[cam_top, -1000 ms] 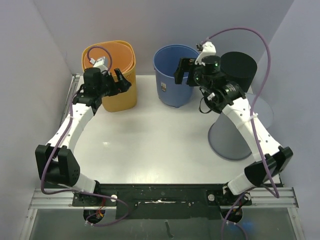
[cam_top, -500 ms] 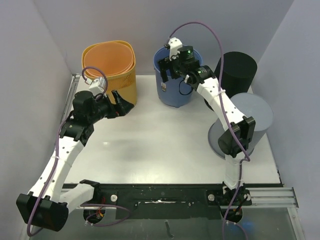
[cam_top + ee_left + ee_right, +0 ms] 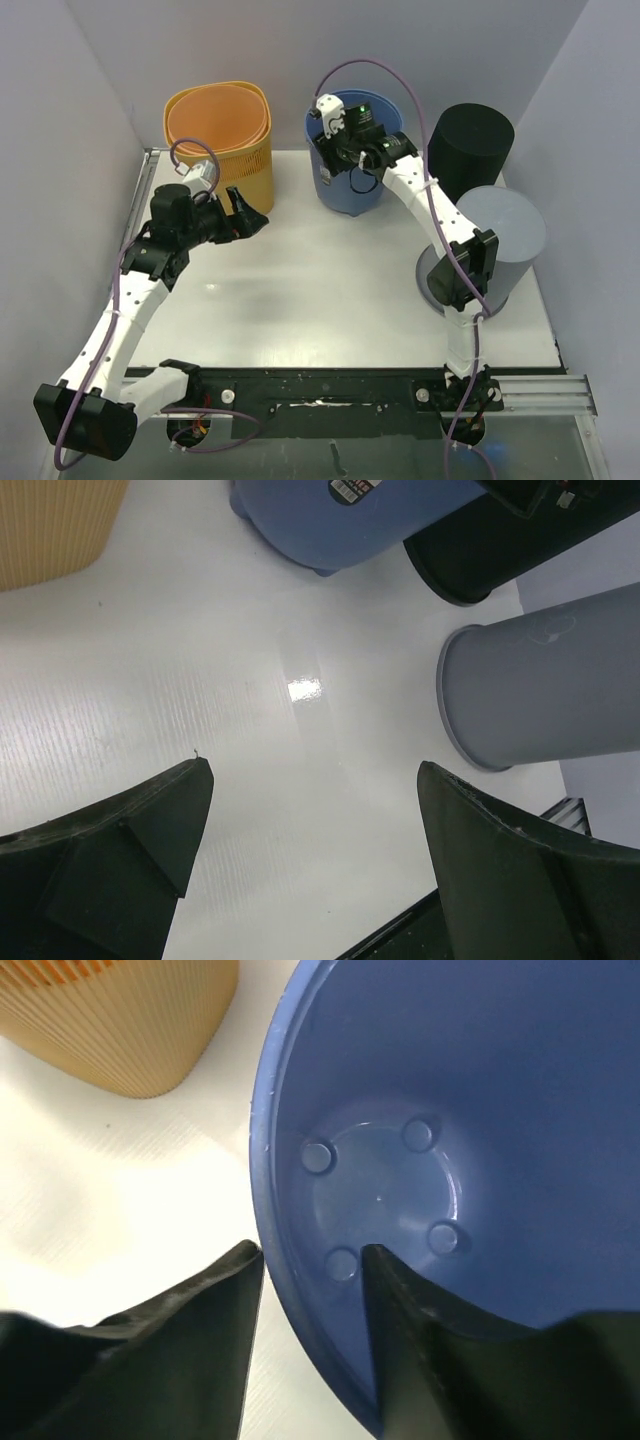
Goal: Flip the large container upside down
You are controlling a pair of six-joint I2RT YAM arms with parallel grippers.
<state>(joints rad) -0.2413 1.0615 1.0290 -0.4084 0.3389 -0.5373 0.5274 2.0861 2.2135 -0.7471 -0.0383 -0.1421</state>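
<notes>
The blue container (image 3: 348,196) is standing upright on the white desk (image 3: 300,290) at its far edge, with its mouth facing up. It is sitting between the ribbed orange container (image 3: 245,182) on the left and the black container (image 3: 470,135) on the right. It is round and smooth-walled, tapering towards the base. The right wrist view is showing four small round bumps on its inner floor, and a white barcode label is showing on its outer wall.

The right gripper (image 3: 312,1255) is reaching down over the container's left rim. Its fingers are straddling the wall, one outside and one inside. Whether they are pressing on the wall cannot be told.

The left gripper (image 3: 310,765) is hanging over bare desk just in front of the orange container, its fingers spread wide and holding nothing. A grey container (image 3: 505,235) is standing near the desk's right edge, closed end up.
</notes>
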